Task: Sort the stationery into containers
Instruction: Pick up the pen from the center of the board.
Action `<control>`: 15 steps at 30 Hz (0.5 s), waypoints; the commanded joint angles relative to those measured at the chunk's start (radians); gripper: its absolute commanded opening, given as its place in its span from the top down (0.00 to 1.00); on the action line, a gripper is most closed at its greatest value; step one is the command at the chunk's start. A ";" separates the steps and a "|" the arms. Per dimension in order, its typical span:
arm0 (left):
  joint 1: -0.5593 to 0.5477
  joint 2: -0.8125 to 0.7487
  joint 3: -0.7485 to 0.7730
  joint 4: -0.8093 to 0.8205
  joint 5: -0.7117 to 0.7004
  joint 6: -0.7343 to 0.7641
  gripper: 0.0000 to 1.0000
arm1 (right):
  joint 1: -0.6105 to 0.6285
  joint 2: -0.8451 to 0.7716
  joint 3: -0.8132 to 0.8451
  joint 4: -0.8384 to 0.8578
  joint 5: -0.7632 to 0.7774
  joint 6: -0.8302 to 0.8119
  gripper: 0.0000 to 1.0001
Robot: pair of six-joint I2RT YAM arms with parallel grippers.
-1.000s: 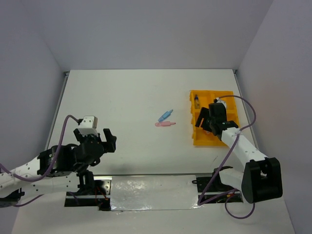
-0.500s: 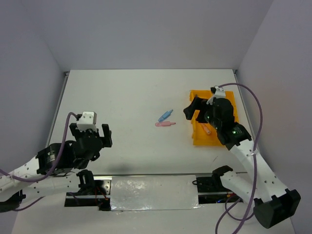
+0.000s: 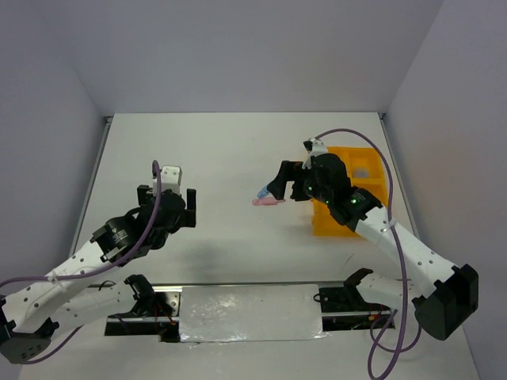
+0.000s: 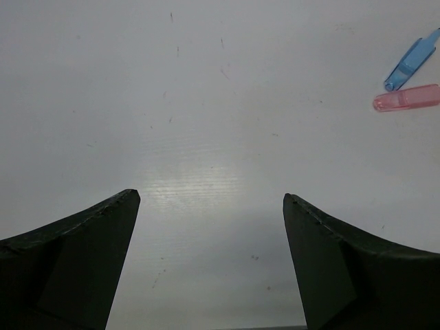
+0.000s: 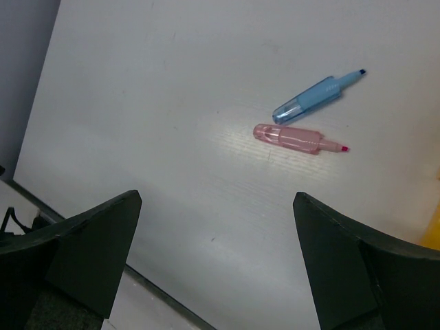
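A blue clip-like piece (image 5: 317,94) and a pink one (image 5: 292,137) lie side by side on the white table, left of the yellow-orange tray (image 3: 329,226). In the top view the pink piece (image 3: 266,202) shows and the blue one (image 3: 261,193) is half hidden by my right gripper (image 3: 287,184), which hovers open and empty just above and right of them. My left gripper (image 3: 169,198) is open and empty over bare table to the left. Its wrist view shows the blue piece (image 4: 411,62) and the pink piece (image 4: 407,98) far at the upper right. My right arm hides much of the tray's inside.
The table's near edge and a dark gap show at the lower left of the right wrist view (image 5: 103,265). A shiny foil strip (image 3: 245,313) lies between the arm bases. Grey walls close the table on three sides.
My right gripper has left the tray and swung left to above the pink and blue pieces. My left arm has reached forward and to the right.
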State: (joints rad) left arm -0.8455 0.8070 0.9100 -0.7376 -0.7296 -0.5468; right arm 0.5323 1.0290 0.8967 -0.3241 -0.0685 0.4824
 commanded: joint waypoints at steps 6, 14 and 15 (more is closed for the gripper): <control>0.080 -0.011 -0.003 0.081 0.077 0.067 0.01 | 0.067 0.033 0.084 0.019 0.056 -0.067 0.00; 0.140 -0.038 -0.010 0.106 0.124 0.094 0.01 | 0.066 0.107 0.094 0.028 0.065 -0.093 0.00; 0.148 -0.042 -0.011 0.109 0.128 0.097 0.01 | 0.067 0.114 0.093 0.031 0.059 -0.091 0.00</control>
State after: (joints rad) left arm -0.7170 0.7898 0.9092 -0.6792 -0.6281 -0.4843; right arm 0.5961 1.1137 0.9409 -0.3248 -0.0200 0.4103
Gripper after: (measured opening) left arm 0.993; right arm 0.996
